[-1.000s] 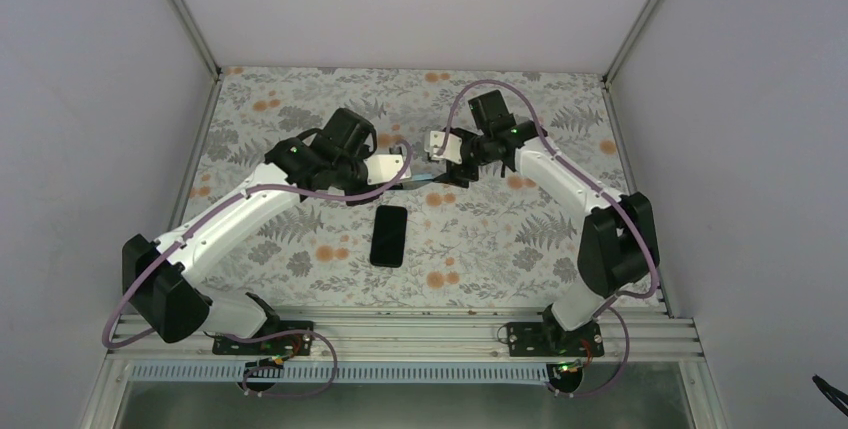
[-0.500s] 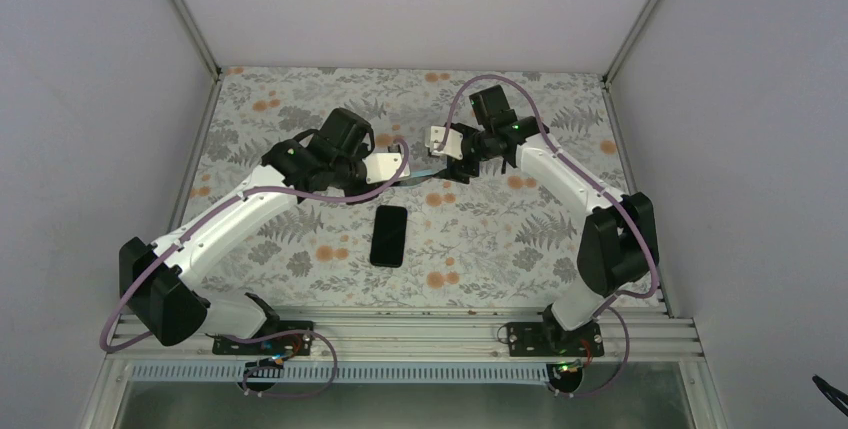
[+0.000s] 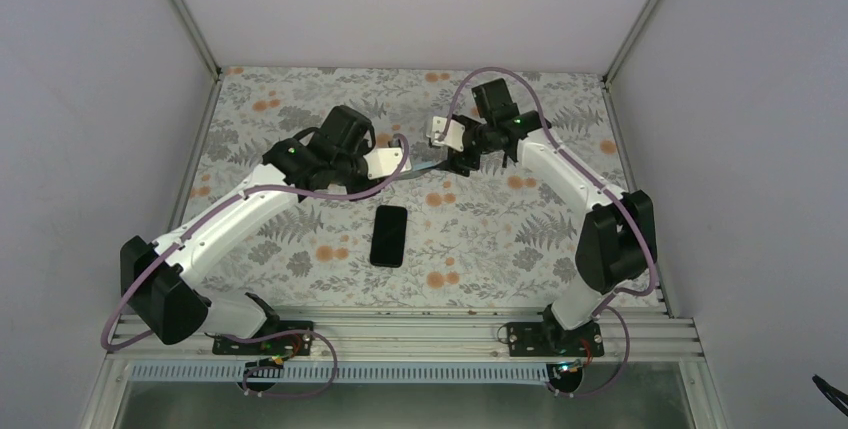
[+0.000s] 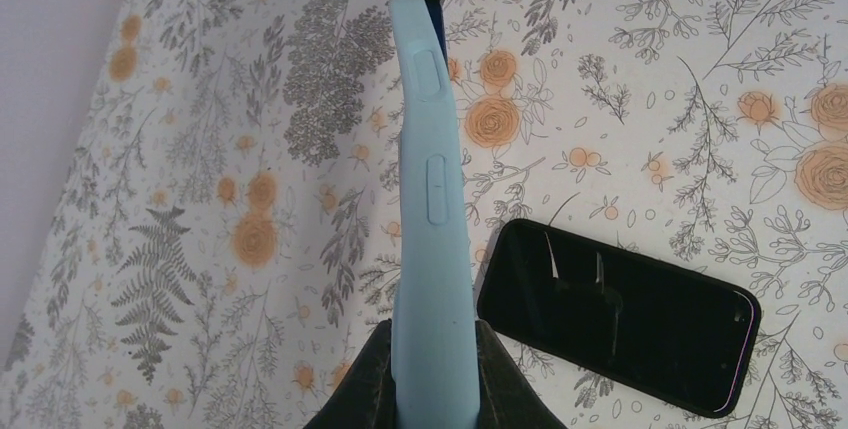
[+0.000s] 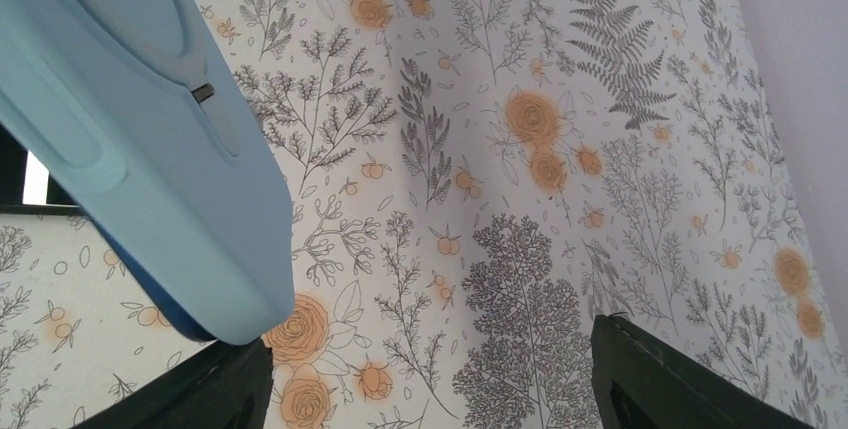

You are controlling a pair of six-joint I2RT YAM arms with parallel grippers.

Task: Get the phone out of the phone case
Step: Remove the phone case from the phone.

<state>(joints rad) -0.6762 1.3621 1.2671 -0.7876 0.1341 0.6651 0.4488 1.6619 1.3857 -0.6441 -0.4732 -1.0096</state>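
**Top external view.** The phone [image 3: 389, 235] lies flat and screen-up on the flowered table [image 3: 520, 239], bare of any cover. Its long axis runs roughly from the near edge toward the far wall. It sits nearer the arm bases than either gripper and apart from both. The phone case [image 3: 427, 165], pale blue, hangs above the cloth between the two arm tips. The left gripper [image 3: 407, 167] holds one end, and the other end points at the right gripper [image 3: 452, 163]. The left tip is the nearer to the phone, but it is occupied.

**Left wrist view.** The left gripper [image 4: 432, 384] is clamped narrow on the case [image 4: 432, 199], with dark fingers [image 4: 503, 387] pressed to either face. The case stands on edge, its button side toward the camera and its long axis running straight out from the jaws. The phone [image 4: 618, 314] rests on the cloth below and to one side, clear of the case.

**Right wrist view.** The right gripper [image 5: 430, 389] stands wide, and its fingers [image 5: 690, 379] grip nothing. A corner of the case [image 5: 150, 129] fills the upper left, just above one finger. Whether it touches that finger cannot be told.

**Reading.** The phone is already out. What seems left is setting the empty case down, and that falls to the left arm. The phone beneath should be kept clear of the descent.
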